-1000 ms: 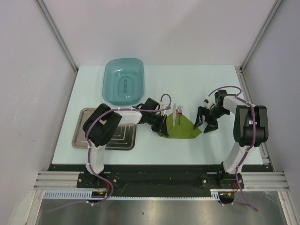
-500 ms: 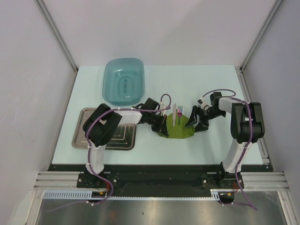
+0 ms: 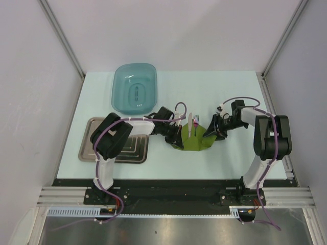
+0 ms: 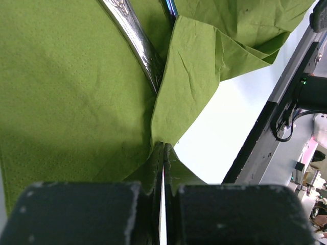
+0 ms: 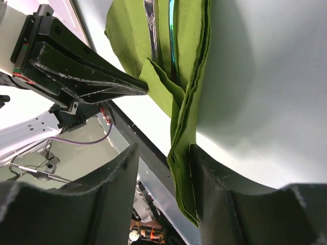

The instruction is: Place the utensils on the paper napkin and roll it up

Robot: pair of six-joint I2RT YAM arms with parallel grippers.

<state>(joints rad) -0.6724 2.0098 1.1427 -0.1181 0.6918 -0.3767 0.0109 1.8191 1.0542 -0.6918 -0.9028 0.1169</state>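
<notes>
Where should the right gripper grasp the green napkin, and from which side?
Take the napkin by its folded right edge, from the right: the layers stand raised, between the open jaws of the right gripper, while the left gripper clamps the opposite side.

**A:** What sits where on the pale table (image 3: 230, 92)?

**B:** The teal plastic basin (image 3: 134, 94) is at the back left. The flat steel tray (image 3: 86, 147) lies in front of it, near the left edge.

**A:** And the olive-green paper napkin (image 3: 194, 143)?

**B:** Right of the tray, mid-table. The silver metal utensils (image 3: 192, 124) lie on it, reaching past its back edge. The left gripper (image 3: 176, 137) is at its left edge, the right gripper (image 3: 210, 132) at its right.
</notes>
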